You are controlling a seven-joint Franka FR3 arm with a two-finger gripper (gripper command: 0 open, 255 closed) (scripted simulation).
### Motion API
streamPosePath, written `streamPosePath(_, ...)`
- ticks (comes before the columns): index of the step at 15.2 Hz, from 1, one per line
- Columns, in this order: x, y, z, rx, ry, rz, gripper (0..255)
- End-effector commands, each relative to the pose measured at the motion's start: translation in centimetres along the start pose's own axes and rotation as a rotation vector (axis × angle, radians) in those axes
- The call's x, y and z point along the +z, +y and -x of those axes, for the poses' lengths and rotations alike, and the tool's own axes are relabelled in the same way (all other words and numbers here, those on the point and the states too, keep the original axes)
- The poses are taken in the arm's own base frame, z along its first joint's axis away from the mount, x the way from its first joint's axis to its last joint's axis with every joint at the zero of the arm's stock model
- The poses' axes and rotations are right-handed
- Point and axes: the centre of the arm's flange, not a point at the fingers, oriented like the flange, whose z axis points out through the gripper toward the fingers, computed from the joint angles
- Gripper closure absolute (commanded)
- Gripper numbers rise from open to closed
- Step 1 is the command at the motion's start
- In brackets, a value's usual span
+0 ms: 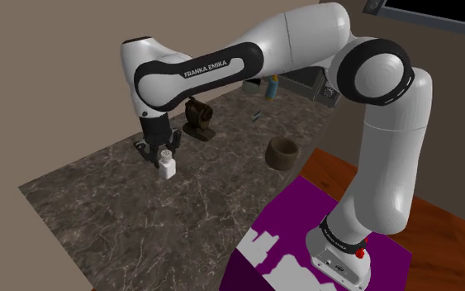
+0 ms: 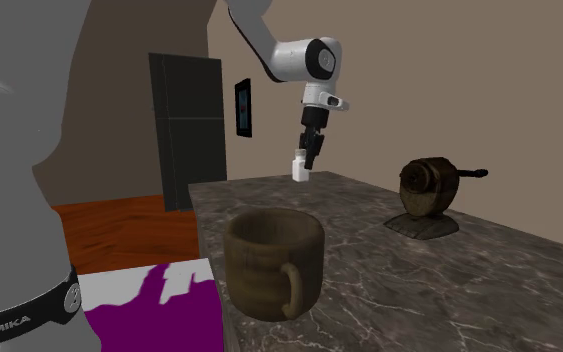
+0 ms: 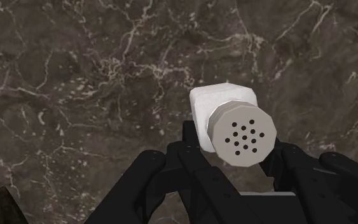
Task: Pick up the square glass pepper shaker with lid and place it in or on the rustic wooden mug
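Close at the wrist: gripper (image 3: 238, 145) pinching the white square shaker (image 3: 222, 102), a black finger on either side, perforated grey lid (image 3: 242, 135) facing the camera. Behind it, dark marble counter (image 3: 75, 76). From the shoulder, shaker seemingly just clear of that counter, though hard to judge. Farther off, well apart, brown wooden mug (image 1: 282, 152); second exterior view adds its handle (image 2: 291, 290). Beyond, dark crank grinder (image 1: 197, 118).

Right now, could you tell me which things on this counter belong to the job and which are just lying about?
Job in hand: white pepper shaker with a grey perforated lid; wooden mug; gripper.
Lying about: brown crank-handled grinder; blue bottle at the back of the counter.
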Motion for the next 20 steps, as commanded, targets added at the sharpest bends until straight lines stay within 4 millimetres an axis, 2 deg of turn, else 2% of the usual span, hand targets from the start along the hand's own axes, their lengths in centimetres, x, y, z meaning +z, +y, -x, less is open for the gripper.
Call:
streamPosePath(1, -1.1, 0.1, 0.2, 0.0, 0.0, 0.0, 255)
streamPosePath(20, -10.9, 0.5, 2.2, 0.0, 0.0, 0.0, 255)
